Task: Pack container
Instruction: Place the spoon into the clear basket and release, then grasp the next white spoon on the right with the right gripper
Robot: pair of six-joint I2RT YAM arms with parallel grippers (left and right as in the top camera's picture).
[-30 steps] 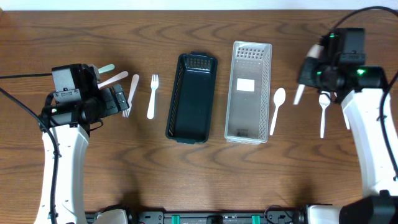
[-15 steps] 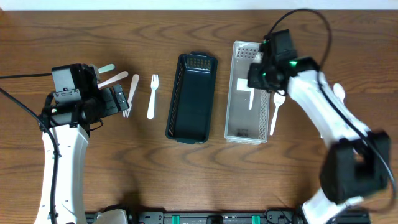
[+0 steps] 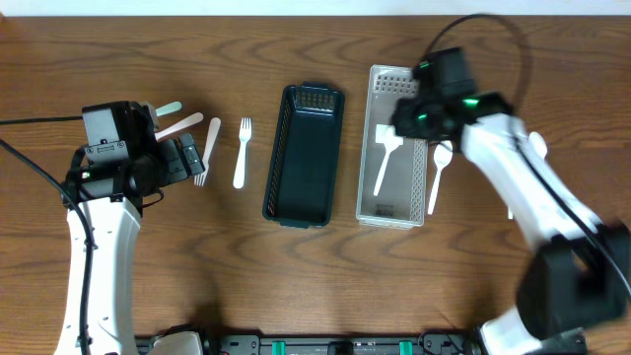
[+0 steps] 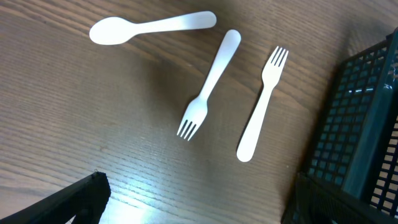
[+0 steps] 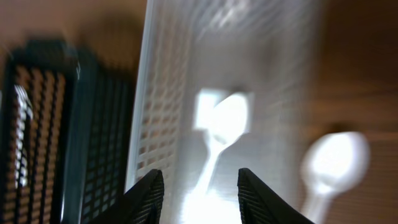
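A clear mesh container and a dark mesh container stand side by side mid-table. My right gripper hovers over the clear one's far half, jaws apart. A white spoon lies loose inside it, seen below the open right gripper as a blurred spoon. Another white spoon rests on the table just right of the clear container. My left gripper stands open and holds nothing, high over the wood near two white forks and a white spoon.
In the overhead view a pale spoon and a greenish utensil lie by the left arm. The right arm hides most of the table at the far right, where a bit of white cutlery peeks out. The dark container edges the left wrist view.
My right arm swung in from the far right with a spoon, came over the clear container and opened; the spoon now lies inside. The left arm has not moved.
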